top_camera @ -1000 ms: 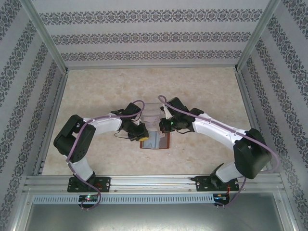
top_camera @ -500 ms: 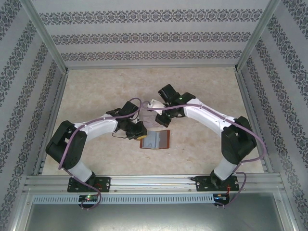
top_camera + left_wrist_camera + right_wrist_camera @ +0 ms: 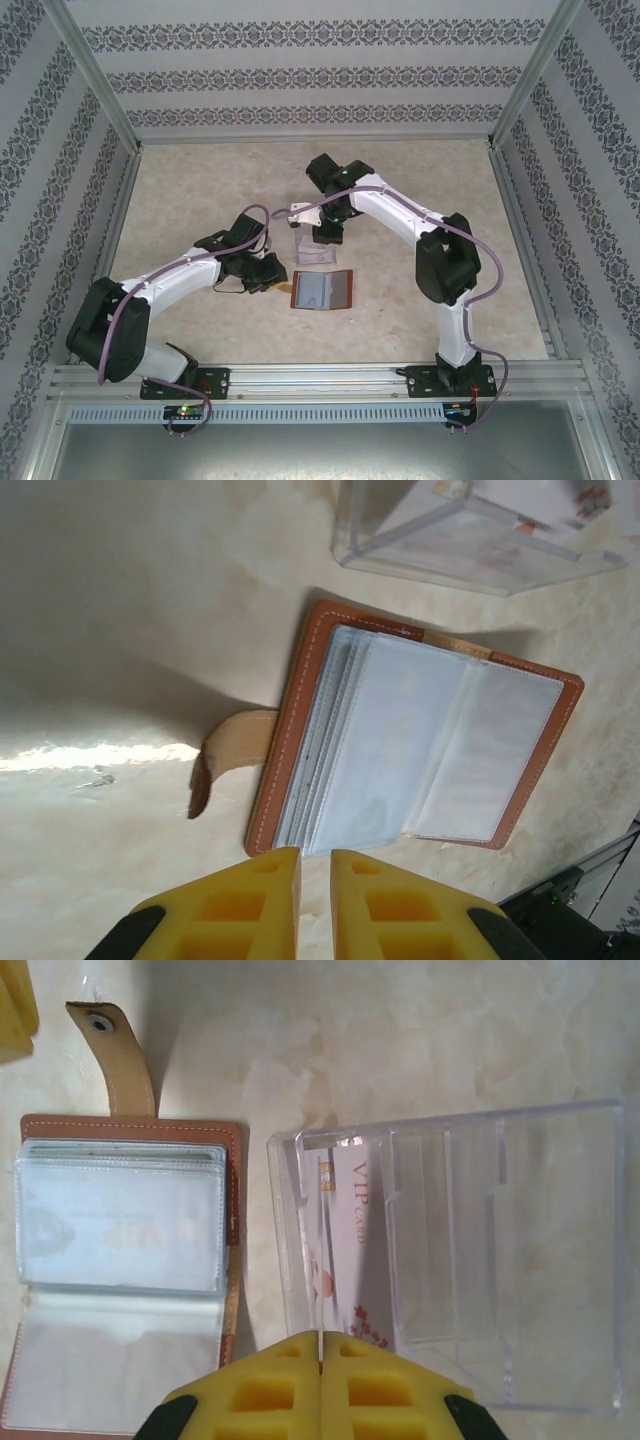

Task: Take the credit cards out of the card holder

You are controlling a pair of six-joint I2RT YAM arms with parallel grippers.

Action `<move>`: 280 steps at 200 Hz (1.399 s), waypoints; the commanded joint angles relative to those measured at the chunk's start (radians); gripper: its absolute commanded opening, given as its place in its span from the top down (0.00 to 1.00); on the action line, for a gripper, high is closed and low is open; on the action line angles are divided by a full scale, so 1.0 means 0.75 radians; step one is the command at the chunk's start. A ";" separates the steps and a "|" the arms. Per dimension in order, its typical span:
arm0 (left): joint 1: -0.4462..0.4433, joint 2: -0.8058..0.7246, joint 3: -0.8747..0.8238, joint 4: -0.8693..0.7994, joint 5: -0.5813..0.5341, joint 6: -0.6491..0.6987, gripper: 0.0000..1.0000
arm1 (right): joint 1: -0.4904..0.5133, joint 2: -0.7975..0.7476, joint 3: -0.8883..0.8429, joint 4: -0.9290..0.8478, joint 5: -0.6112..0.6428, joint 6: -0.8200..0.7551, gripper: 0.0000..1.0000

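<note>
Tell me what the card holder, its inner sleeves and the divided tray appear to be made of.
The card holder looks like tan-brown leather or imitation leather: matte, with pale stitching along the edge and a snap on its strap. Its inner sleeves look like thin, clear, slightly frosted plastic film with soft glare. The divided tray looks like rigid, transparent, glossy plastic, perhaps acrylic; the table shows through it.

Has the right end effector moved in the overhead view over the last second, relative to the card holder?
Yes. The right end effector has moved away from the card holder, toward the far wall, and is now over the clear tray. The card holder has stayed put.
</note>
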 commanded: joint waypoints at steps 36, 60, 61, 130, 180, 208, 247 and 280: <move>0.071 -0.016 0.007 -0.087 -0.014 0.018 0.85 | -0.007 0.200 0.262 -0.253 0.053 -0.180 1.00; 0.077 -0.005 0.005 -0.075 -0.019 0.014 0.85 | -0.007 0.250 0.300 -0.284 0.068 -0.199 1.00; 0.076 -0.004 0.004 -0.075 -0.019 0.014 0.85 | -0.007 0.253 0.301 -0.285 0.067 -0.201 1.00; 0.081 0.027 0.012 -0.062 -0.007 0.018 0.84 | -0.001 0.316 0.309 -0.285 -0.004 -0.153 0.99; 0.083 0.080 0.036 -0.048 0.013 0.034 0.85 | 0.011 0.367 0.339 -0.292 -0.042 -0.075 0.95; 0.085 0.104 0.035 -0.039 0.026 0.045 0.85 | 0.025 0.403 0.378 -0.302 -0.034 -0.026 0.94; 0.098 0.109 0.027 -0.035 0.040 0.063 0.85 | 0.036 0.424 0.446 -0.346 -0.039 0.033 0.86; 0.111 0.122 0.041 -0.034 0.052 0.078 0.85 | 0.031 0.393 0.464 -0.333 0.083 0.093 0.76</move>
